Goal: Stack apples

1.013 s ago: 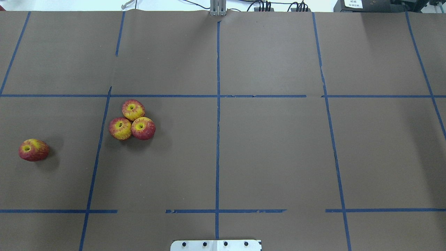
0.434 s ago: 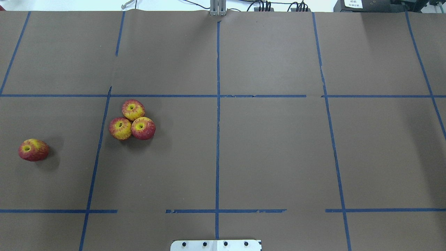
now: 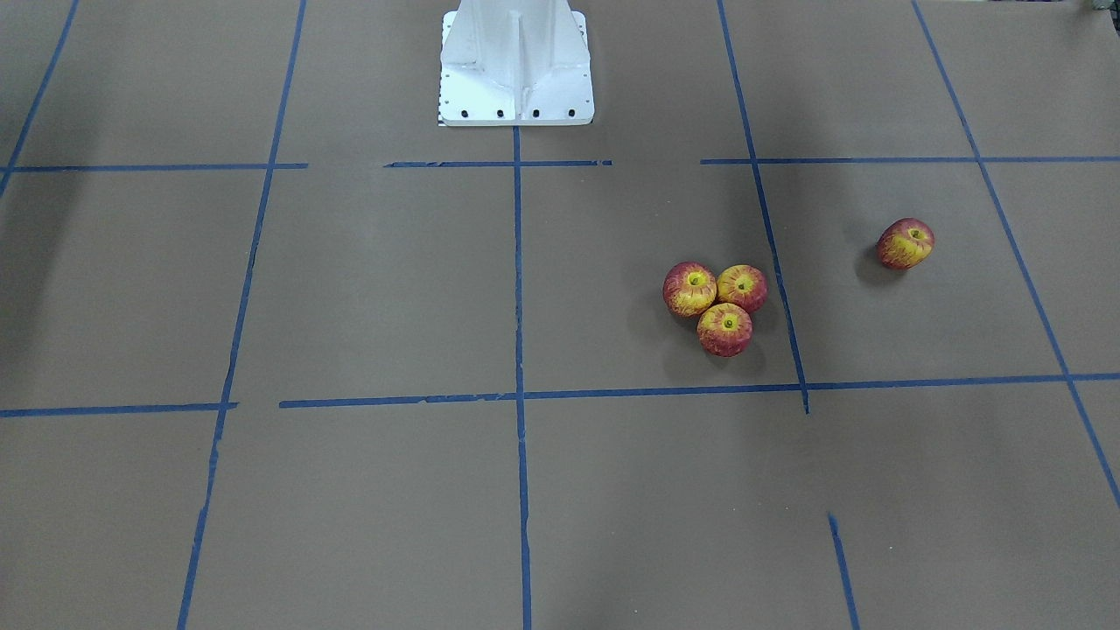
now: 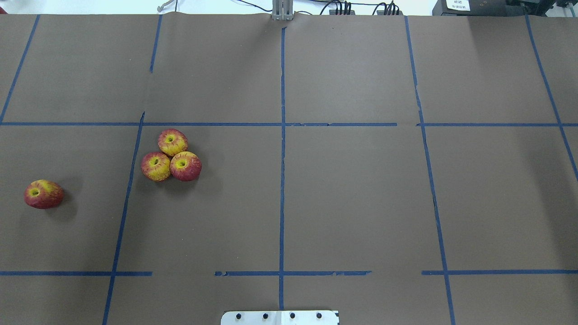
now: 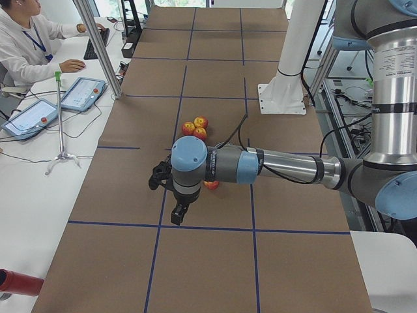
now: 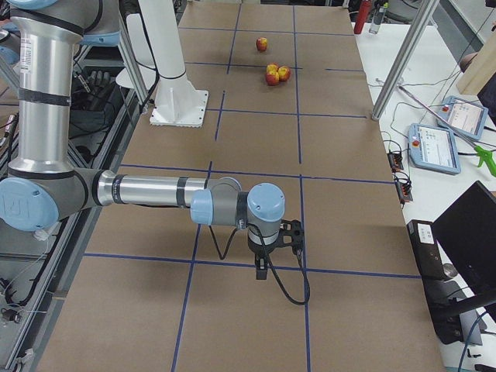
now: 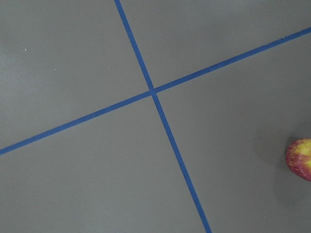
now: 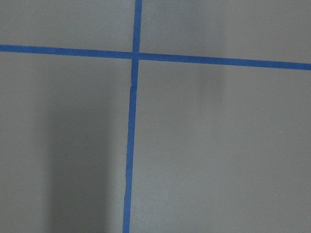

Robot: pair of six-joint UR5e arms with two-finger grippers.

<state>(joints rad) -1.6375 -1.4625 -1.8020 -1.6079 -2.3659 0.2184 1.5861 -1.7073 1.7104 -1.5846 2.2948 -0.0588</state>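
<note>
Apples (image 4: 185, 166), brown taped tabletop (image 4: 361, 203) — desk (image 5: 32, 202), perhaps tablets (image 5: 81, 93)

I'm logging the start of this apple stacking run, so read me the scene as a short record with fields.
apple cluster: three, touching one another, on the table, robot's left half
lone apple: apart, farther to the robot's left
stacked: none, all four sit on the table
left claw: above the table near the lone apple; open or shut, cannot tell
right claw: above bare table, far from the apples; cannot tell
</note>
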